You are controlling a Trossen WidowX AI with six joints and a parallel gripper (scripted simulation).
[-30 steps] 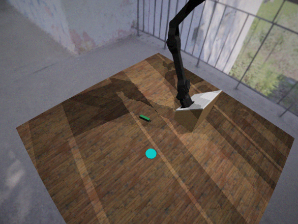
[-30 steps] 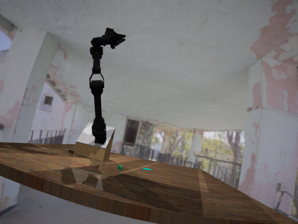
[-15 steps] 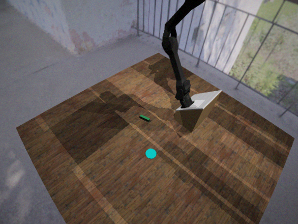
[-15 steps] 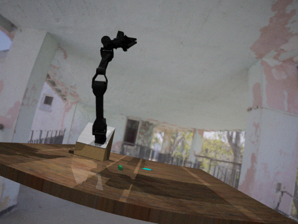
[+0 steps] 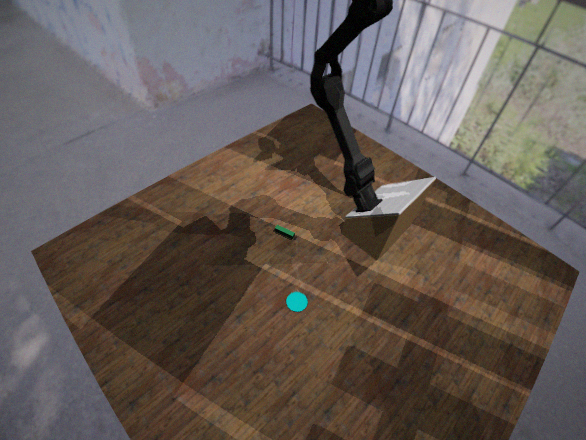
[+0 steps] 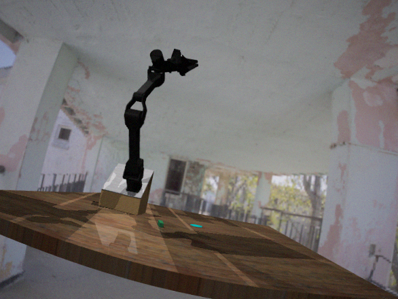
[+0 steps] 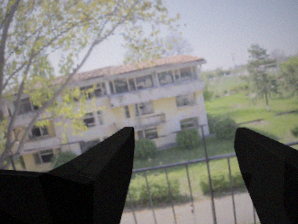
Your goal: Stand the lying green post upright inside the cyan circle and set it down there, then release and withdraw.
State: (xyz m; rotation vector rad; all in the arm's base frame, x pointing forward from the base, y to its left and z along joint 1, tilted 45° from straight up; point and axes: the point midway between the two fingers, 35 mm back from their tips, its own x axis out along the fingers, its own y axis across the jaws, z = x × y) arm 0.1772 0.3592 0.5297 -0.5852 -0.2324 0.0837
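Observation:
The green post point(image 5: 284, 231) point(image 6: 160, 223) lies on its side on the wooden table, between the arm's base and the cyan circle. The cyan circle point(image 5: 297, 302) point(image 6: 196, 225) is a flat disc on the table, with nothing on it. My gripper point(image 6: 197, 63) point(image 7: 185, 136) is open and empty, high above the table and pointing roughly level, away from the post. In the wrist view its two black fingers stand apart with only the background between them. The gripper is out of the frame in the top view.
The arm stands on a wedge-shaped block with a white sloped top point(image 5: 415, 192) point(image 6: 114, 183) and tan sides. The wooden table point(image 5: 240, 370) point(image 6: 112, 261) has its edges in view, with patches of shadow across it. Railings and walls show beyond the table.

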